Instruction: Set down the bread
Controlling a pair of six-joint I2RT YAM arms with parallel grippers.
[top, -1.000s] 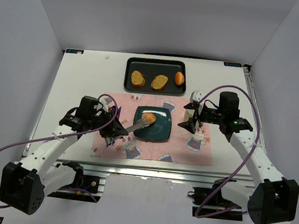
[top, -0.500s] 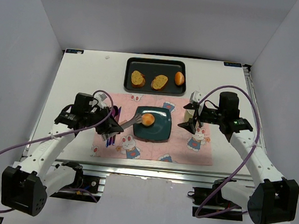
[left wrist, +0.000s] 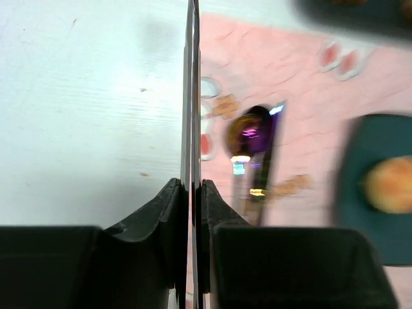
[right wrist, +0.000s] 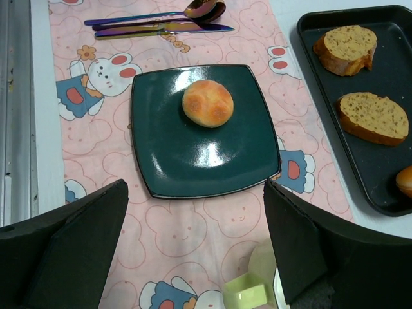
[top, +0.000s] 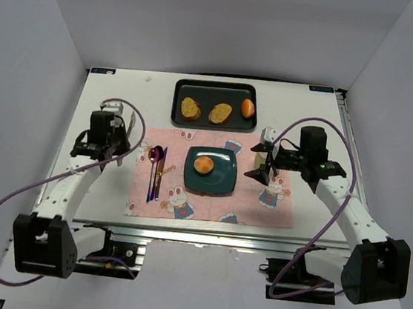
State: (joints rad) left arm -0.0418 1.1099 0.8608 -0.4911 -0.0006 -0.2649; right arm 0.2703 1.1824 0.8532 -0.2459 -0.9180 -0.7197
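On the pink rabbit-print cloth mat (top: 208, 207) nearest the arms, the small golden round bun (right wrist: 207, 103) is sitting left of centre on a dark teal square plate (right wrist: 167, 174). Beside it, the right gripper (right wrist: 194, 190) is hovering wide open and empty. Off the mat, the left gripper (left wrist: 192, 187) is pinching a pair of metal tongs. Farther back, oval brown toast slices (top: 191, 109) are lying in a black rectangular tray (top: 234, 120). Placement looks finished, so both arms should be lifting clear without nudging the plate.

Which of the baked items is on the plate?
The small round bun, alone on the dark teal plate; the two toast slices lie in the black tray.
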